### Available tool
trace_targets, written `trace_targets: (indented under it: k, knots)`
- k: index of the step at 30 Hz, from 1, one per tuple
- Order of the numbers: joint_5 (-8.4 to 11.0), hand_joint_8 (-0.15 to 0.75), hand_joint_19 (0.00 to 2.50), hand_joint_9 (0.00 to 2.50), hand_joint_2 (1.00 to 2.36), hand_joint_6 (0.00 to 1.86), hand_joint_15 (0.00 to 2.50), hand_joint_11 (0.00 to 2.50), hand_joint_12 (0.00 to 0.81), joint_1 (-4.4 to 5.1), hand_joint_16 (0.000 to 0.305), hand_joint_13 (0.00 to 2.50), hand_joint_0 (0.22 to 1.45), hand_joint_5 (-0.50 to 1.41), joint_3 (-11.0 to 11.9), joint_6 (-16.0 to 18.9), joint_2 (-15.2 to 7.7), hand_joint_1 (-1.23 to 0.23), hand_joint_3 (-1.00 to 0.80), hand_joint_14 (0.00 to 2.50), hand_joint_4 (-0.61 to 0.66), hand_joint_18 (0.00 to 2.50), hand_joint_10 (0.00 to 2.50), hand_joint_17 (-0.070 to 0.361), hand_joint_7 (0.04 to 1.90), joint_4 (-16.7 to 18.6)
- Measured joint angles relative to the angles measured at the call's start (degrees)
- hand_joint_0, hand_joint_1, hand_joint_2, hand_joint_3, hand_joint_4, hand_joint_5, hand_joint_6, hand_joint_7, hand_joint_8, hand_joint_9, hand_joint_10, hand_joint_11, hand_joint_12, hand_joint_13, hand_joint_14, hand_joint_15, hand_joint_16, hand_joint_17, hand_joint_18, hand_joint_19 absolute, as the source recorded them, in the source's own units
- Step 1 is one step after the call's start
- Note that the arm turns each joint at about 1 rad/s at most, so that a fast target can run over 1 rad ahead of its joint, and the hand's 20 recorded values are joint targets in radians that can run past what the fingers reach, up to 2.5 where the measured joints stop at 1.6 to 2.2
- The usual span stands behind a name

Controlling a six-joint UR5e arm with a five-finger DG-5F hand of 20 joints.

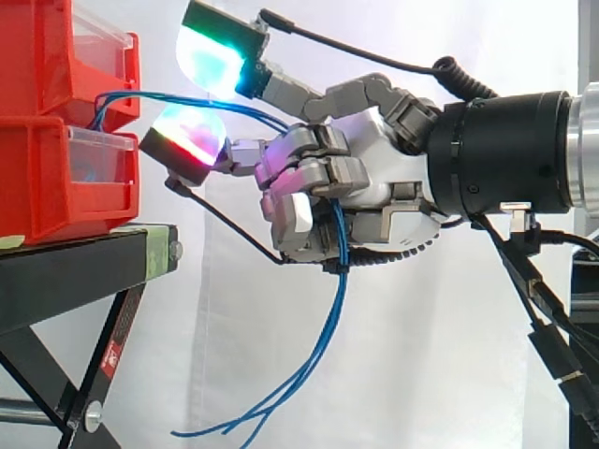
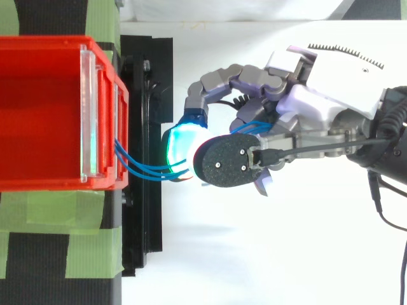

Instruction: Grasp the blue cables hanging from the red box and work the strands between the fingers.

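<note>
Holds the blue cables (image 2: 147, 171) in curled fingers (image 1: 309, 173) of the hand (image 1: 384, 187) at 3 o'clock of the red box (image 2: 38, 41), with loose ends dangling toward 6 o'clock; looks past the grasp, into the working step, next calling for gentle rolling of strands between the fingers without tugging
</note>
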Motion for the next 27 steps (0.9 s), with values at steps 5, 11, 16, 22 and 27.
trace_targets:
  k: [5,11,16,22,27]
  knots:
    - [0.00,0.499,0.73,1.88,1.01,1.02,1.74,2.50,0.704,0.02,0.286,2.08,0.85,-0.07,0.0,-1.8,0.0,-0.74,-0.73,2.50,0.16,2.50,2.50,0.215,1.04,0.0]
    - [0.00,0.499,0.73,1.88,1.01,1.05,1.74,2.50,0.704,0.00,0.286,2.08,0.85,-0.09,0.0,-3.2,0.0,-0.75,-0.81,2.50,0.16,2.50,2.50,0.215,1.02,0.0]
    - [0.00,0.499,0.73,1.88,1.01,1.13,1.74,2.50,0.704,0.02,0.286,2.08,0.90,-0.09,0.0,-3.4,0.0,-0.74,-0.73,2.50,0.16,2.50,2.50,0.215,0.99,0.0]
    - [0.00,0.499,0.73,1.88,1.02,1.18,1.74,2.50,0.704,0.01,0.286,2.08,0.89,-0.08,0.0,-3.7,0.0,-0.69,-0.37,2.50,0.15,2.50,2.50,0.215,0.99,0.1]
    - [0.00,0.499,0.73,1.88,1.02,1.18,1.74,2.50,0.704,0.00,0.286,2.08,0.88,-0.06,0.0,-3.9,0.0,-0.65,-0.18,2.50,0.17,2.50,2.50,0.215,0.97,0.1]
